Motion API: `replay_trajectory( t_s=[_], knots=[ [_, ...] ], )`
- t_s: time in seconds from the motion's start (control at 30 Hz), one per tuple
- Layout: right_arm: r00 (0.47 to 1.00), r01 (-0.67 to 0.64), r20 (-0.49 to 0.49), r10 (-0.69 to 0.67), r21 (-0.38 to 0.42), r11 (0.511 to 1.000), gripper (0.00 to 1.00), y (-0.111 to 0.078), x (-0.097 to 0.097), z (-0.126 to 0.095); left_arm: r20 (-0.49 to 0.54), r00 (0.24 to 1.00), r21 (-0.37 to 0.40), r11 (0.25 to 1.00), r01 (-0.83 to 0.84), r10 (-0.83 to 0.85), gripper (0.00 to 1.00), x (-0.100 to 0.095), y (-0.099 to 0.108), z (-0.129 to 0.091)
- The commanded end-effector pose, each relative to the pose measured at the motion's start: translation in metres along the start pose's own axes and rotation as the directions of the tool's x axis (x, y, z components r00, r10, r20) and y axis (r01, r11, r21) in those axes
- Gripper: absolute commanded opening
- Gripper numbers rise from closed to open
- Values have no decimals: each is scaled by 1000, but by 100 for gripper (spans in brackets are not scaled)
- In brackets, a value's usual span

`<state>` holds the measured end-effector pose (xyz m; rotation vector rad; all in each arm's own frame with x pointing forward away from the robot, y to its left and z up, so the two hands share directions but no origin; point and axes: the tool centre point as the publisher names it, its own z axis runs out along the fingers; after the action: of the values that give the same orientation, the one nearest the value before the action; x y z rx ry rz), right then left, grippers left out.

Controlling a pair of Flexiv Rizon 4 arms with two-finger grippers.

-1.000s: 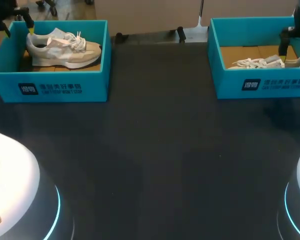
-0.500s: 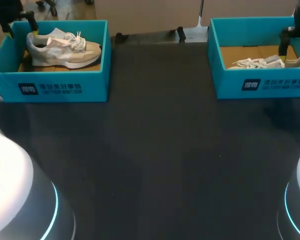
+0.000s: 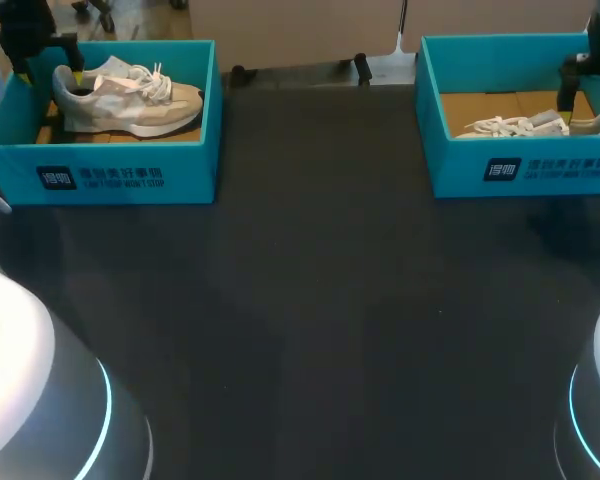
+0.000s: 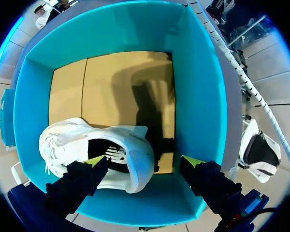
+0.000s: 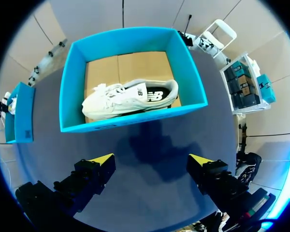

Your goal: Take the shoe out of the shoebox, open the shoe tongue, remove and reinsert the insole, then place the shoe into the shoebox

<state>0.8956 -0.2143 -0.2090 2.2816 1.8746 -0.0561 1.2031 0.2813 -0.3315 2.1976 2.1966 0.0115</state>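
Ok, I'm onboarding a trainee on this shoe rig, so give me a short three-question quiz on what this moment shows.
1. True or false: the left shoebox and the right shoebox each hold one shoe.
2. The left gripper is: A) shut on the laces of the left shoe; B) open, with its fingers at the shoe's heel end; C) open over bare table, outside the box.
3. How many shoes lie on the table outside the boxes?
Key: 1 true; 2 B; 3 zero.
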Motion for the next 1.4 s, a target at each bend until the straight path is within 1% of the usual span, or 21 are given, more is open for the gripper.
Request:
replay_trajectory(
  t_s=[0.03,0.33,0.4,0.47,0.57,0.7,0.87,0.97,1.17,1.4],
  knots=[
    [1000,-1,0,1,-2,1000,100,-1,0,0,-12,1000,-8,1000,7,-7,100,-5,-1,9],
    [1000,-1,0,1,-2,1000,100,-1,0,0,-26,999,8,999,32,-32,100,-5,2,25],
    [1000,-1,0,1,-2,1000,100,-1,0,0,-25,999,10,999,36,-36,94,-5,2,27],
    [1000,-1,0,1,-2,1000,100,-1,0,0,-27,999,12,999,41,-40,93,-4,4,29],
    [1000,-1,0,1,-2,1000,100,-1,0,0,-28,998,19,999,48,-48,96,-3,6,32],
    [1000,-1,0,1,-2,1000,100,-1,0,0,-33,998,26,998,53,-52,97,-3,6,37],
    [1000,-1,0,1,-2,1000,100,-1,0,0,-33,997,36,997,68,-67,97,-1,6,43],
    [1000,-1,0,1,-2,1000,100,-1,0,0,-31,997,40,996,78,-77,95,0,7,46],
    [1000,-1,0,1,-2,1000,100,-1,0,0,-32,996,46,995,88,-87,96,3,8,51],
    [1000,-1,0,1,-2,1000,100,-1,0,0,-37,995,63,993,100,-98,93,5,10,59]
  ],
)
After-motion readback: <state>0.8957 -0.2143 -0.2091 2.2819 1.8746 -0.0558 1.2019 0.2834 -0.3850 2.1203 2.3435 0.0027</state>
